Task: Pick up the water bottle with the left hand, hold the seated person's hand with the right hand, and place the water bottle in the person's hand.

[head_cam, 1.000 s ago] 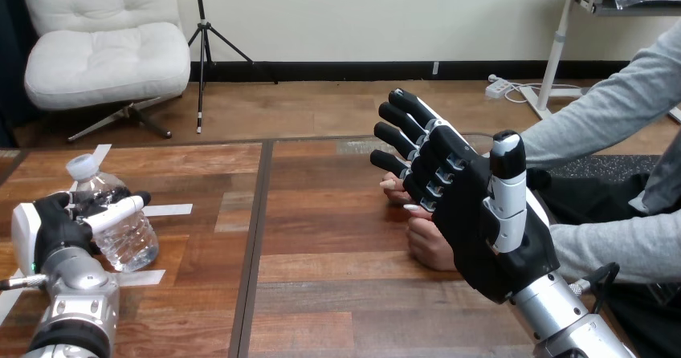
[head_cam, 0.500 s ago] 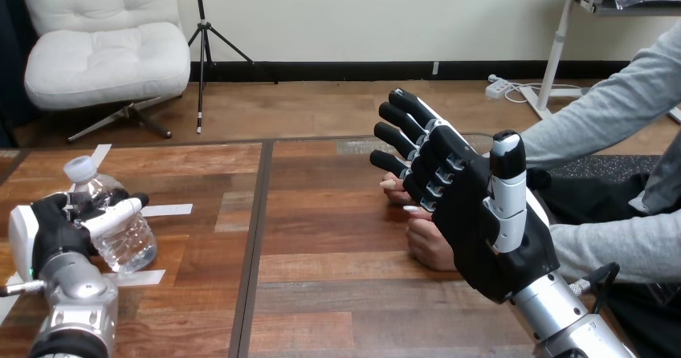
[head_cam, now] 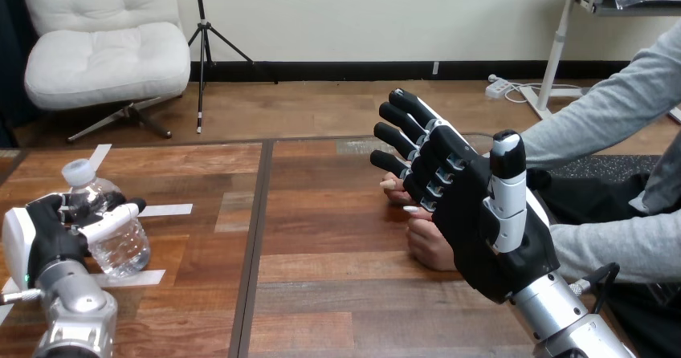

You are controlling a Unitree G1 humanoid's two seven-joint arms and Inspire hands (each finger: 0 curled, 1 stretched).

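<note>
At the near left of the counter (head_cam: 337, 294) the left hand (head_cam: 44, 237) is closed on the water bottle (head_cam: 112, 233). Its fingers and thumb are curled round the clear body, below the white cap (head_cam: 78, 170). The bottle leans a little toward the far left, between two white tape strips (head_cam: 166, 209). I cannot tell whether its base touches the wood or is just above it.

At the right, the right hand (head_cam: 474, 213) stands on edge with its fingers straight and spread and its thumb pointing up, so it grips nothing. The person's hand (head_cam: 427, 247) rests on the counter just behind it, partly hidden. The two seem very near or touching, but no finger of the robot is curled round it.

In my judgement the first step, taking the bottle, is done or almost done, and the second step, holding the person's hand, is prepared but not made. The next move calls for the right hand to close gently round the person's hand. Then the left arm must carry the bottle across the counter to the right and keep it upright, because the grip is on a soft body.
</note>
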